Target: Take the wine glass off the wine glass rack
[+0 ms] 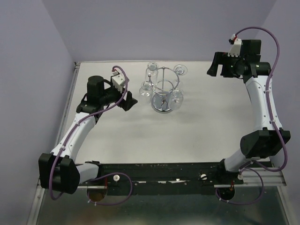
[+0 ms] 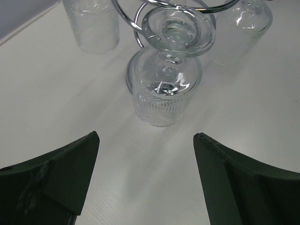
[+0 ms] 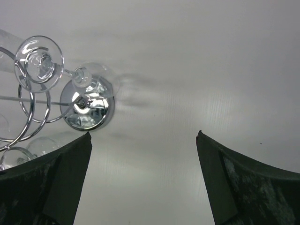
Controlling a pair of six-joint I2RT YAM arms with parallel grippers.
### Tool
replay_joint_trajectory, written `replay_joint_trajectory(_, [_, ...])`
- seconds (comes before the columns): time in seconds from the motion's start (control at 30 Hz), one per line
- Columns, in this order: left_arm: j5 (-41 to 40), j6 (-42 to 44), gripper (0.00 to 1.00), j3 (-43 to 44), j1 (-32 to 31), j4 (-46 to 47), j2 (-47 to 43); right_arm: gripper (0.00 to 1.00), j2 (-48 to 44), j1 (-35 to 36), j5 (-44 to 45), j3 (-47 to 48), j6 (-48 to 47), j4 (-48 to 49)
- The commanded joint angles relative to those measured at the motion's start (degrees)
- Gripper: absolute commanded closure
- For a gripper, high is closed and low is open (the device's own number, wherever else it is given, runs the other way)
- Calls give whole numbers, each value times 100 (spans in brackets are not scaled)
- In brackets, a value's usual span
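Straight ahead of gaping left claw [image 2: 146, 135], wine glass [image 2: 164, 93] hangs from rack [image 1: 162, 107].

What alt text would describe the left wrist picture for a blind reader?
A clear ribbed wine glass hangs upside down from a shiny chrome wire rack, ahead of the left gripper, whose dark fingers stand open, clear of it. Two similar glasses show at the upper corners, over a white table.

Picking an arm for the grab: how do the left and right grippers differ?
The left gripper is close to the wine glass rack; the right gripper is far off. Left faces a hanging wine glass head-on; right sees the rack off-centre. Both are open, empty.
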Motion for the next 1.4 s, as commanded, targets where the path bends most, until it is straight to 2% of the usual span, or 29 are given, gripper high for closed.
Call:
replay_joint_trajectory(0.0, [426,304,1,-199,-368,1318,293,0,-256,-59,232,-181,-178,-89])
replay_joint_trajectory(0.13, [285,463,1,-174,-623,1777,654,0,-343,-59,285,-260,-178,-72])
replay_joint_trajectory(0.53, [-418,832,1,-77,-852,2023,1173,0,-651,-59,180,-664,-187,-10])
replay_joint_trajectory(1.37, [-155,727,1,46,-1125,2286,1401,0,-467,-68,-137,-665,-151,77])
